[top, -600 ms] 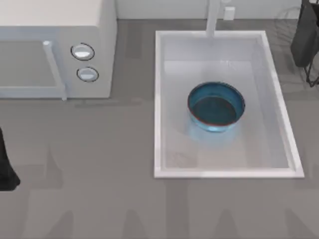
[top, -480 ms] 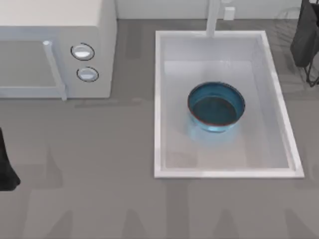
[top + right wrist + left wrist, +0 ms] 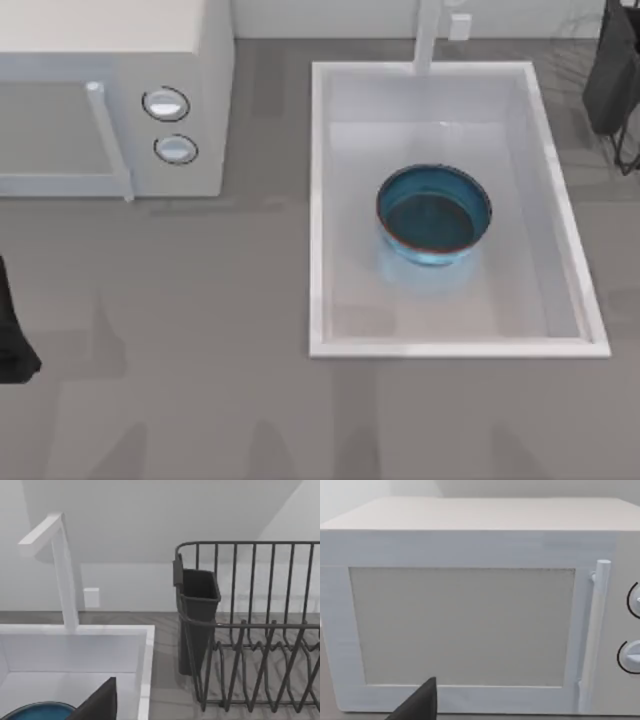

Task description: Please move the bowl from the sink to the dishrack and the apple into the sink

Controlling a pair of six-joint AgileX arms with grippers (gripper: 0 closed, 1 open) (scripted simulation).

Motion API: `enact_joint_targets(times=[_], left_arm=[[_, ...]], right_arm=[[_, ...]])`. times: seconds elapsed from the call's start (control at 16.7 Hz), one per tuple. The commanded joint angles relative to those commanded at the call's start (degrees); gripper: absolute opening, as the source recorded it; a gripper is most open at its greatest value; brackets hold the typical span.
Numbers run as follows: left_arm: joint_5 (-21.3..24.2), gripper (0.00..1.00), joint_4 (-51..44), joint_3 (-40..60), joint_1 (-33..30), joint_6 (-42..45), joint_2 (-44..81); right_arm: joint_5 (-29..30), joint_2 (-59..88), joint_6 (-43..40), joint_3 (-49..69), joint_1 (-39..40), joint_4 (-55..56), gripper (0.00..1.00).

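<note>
The blue bowl [image 3: 433, 215] stands upright in the middle of the white sink [image 3: 318, 200], with nothing touching it. In the right wrist view, its rim [image 3: 35, 711] peeks in beside the sink's edge [image 3: 75, 629]. The wire dishrack [image 3: 260, 625] stands just past the sink's right side, and its wires [image 3: 575, 45] show faintly at the top view's far right. My right arm [image 3: 612, 75] hangs in front of that rack, well away from the bowl. My left arm [image 3: 12, 335] sits parked at the table's left edge. The apple is out of view.
A white microwave [image 3: 110, 110] with two round knobs fills the back left, its door [image 3: 465, 625] shut. The white tap post [image 3: 428, 35] rises at the sink's far rim. A dark cutlery holder [image 3: 197, 610] hangs on the rack's near corner. Grey counter [image 3: 200, 400] lies in front.
</note>
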Motion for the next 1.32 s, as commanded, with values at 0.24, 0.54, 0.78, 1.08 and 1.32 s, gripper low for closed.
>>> enact_joint_targets(times=[0.24,0.54,0.78,1.08,1.32], left_arm=[[0.0,1.0,0.0,0.0,0.0,0.0,0.0],[0.0,1.0,0.0,0.0,0.0,0.0,0.0],[0.0,1.0,0.0,0.0,0.0,0.0,0.0],[0.0,1.0,0.0,0.0,0.0,0.0,0.0],[0.0,1.0,0.0,0.0,0.0,0.0,0.0]], right_arm=[[1.3,20.72,1.85,20.79,2.76,-8.34,1.0],[2.37,54.99,5.22,48.28,6.78,-19.19,1.0],[2.22,77.8,9.16,62.94,10.06,-29.32,1.0],[2.44,96.35,13.09,77.18,14.06,-39.28,1.0],[3.24,110.6,16.12,92.39,17.25,-45.92,1.0]])
